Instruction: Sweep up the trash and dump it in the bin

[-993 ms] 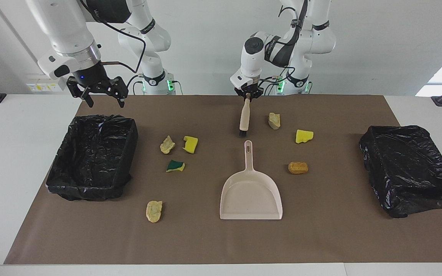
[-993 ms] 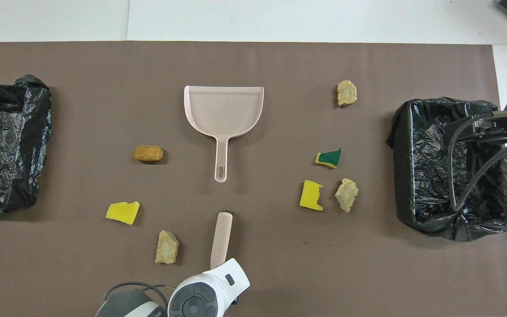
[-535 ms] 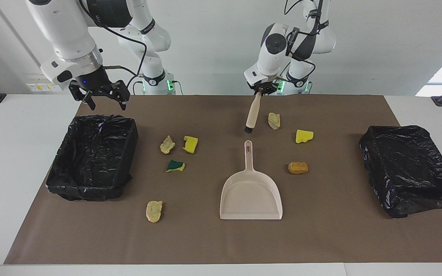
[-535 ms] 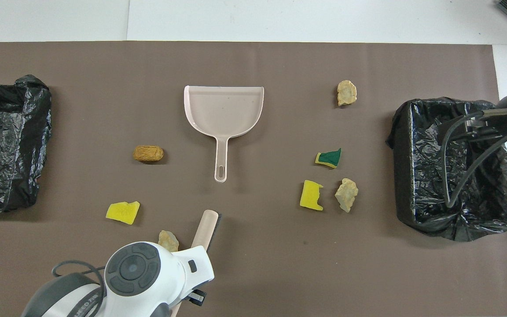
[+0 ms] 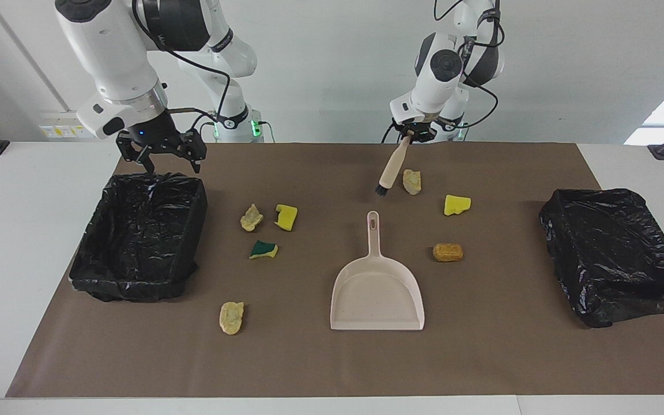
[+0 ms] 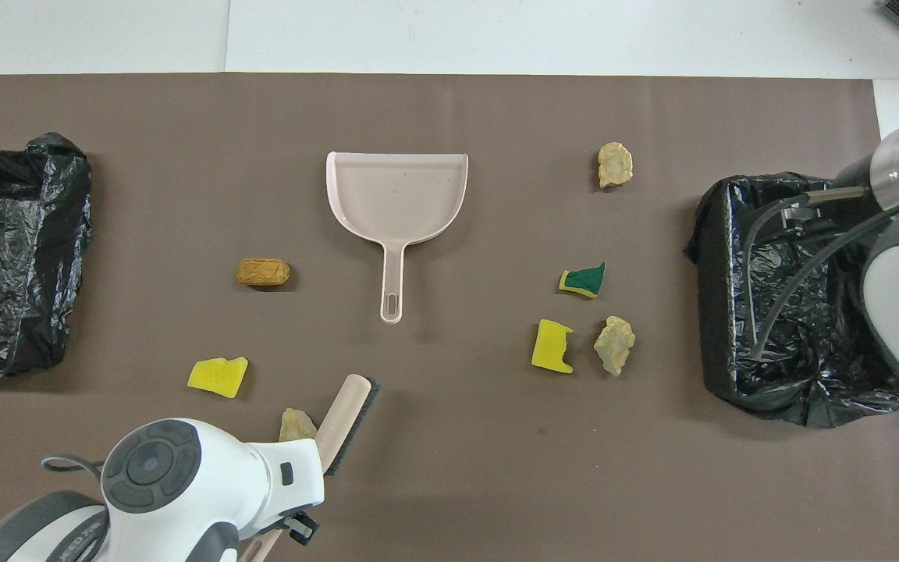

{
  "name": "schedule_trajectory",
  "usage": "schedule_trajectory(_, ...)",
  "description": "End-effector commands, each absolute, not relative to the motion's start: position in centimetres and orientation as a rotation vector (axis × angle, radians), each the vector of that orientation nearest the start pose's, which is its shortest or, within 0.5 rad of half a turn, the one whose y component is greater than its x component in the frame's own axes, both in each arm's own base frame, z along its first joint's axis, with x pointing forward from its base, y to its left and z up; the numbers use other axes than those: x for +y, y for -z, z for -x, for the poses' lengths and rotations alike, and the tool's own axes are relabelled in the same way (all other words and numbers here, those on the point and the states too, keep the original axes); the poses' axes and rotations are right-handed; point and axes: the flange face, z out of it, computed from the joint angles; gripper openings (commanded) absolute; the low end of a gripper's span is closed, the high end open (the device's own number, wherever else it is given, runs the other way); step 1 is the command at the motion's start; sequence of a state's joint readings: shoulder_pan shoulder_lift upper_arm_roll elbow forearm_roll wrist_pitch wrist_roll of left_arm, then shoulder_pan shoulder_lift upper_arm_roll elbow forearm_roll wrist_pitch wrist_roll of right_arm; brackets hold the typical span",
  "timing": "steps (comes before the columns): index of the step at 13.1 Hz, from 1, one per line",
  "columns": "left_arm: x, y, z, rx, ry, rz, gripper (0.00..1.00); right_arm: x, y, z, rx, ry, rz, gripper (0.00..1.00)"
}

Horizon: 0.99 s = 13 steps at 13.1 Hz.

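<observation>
**Brush held aloft beside a beige lump; seven pieces of trash lie loose on the brown mat**

The left gripper [image 5: 411, 136] is clamped on the top of the brush [image 5: 391, 167], its fingertips together around the smooth beige handle. The brush hangs tilted in the air, its short black bristles at the lower end pointing down toward the mat, just beside a rough, rock-like beige lump [image 5: 411, 181]. In the overhead view this lump [image 6: 296, 425] is partly covered by the left arm's white wrist.

The right gripper [image 5: 161, 151] hangs with its black fingers spread apart over the rim of the open bin [image 5: 139, 237] at the right arm's end of the table, holding nothing. That bin is a rectangular box lined with crinkled, glossy black plastic.

Taking the flat beige dustpan [image 5: 377, 288] as the centre of a clock in the facing view, its slim handle points to 12 o'clock, toward the robots. A wedge-shaped yellow sponge chunk [image 5: 457, 204] sits at about 1 o'clock, and a rounded orange-brown lump [image 5: 447, 252] at about 2. Toward 10 o'clock lie a notched yellow sponge block [image 5: 286, 217], a knobbly beige lump [image 5: 251, 218] beside it, and a green-and-yellow sponge [image 5: 263, 249]. A third beige lump [image 5: 231, 317] rests alone at about 8 o'clock.

A second bin [image 5: 614, 253], covered in rumpled black plastic, stands at 3 o'clock at the left arm's end of the matte brown mat [image 5: 482, 357].
</observation>
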State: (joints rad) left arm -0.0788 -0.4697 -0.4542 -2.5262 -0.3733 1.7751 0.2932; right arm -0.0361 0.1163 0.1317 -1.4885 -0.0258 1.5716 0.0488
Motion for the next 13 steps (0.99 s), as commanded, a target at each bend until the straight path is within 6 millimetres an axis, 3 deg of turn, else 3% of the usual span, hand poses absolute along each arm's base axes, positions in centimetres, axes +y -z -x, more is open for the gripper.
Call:
schedule_trajectory(1,-19.9,-38.8,-29.5,1.045,-0.539,3.044,0.00,5.7,-58.7,-59.6,-0.058,-0.044,3.154,1.00)
schedule_trajectory(4,-18.2,-36.6,-29.0,1.101,-0.600,2.992,0.00,9.7,-56.0,-60.8,-0.083,-0.064,3.147,1.00)
schedule_trajectory(7,-15.3,-35.6,-30.8,1.094,-0.633,3.032,0.00,14.9,-52.7,-61.7,-0.018,-0.071,3.127,1.00)
schedule_trajectory(10,-13.1,-34.4,-34.3,1.089,-0.510,3.045,0.00,21.8,-49.7,-60.8,0.079,-0.031,3.117,1.00)
schedule_trajectory(11,-12.1,-34.5,-36.3,1.075,-0.469,3.057,0.00,23.5,-49.3,-60.3,0.103,-0.022,3.114,1.00)
schedule_trajectory(13,-9.9,-35.9,-42.0,1.090,-0.426,3.021,0.00,29.1,-47.4,-59.2,0.204,0.003,3.102,1.00)
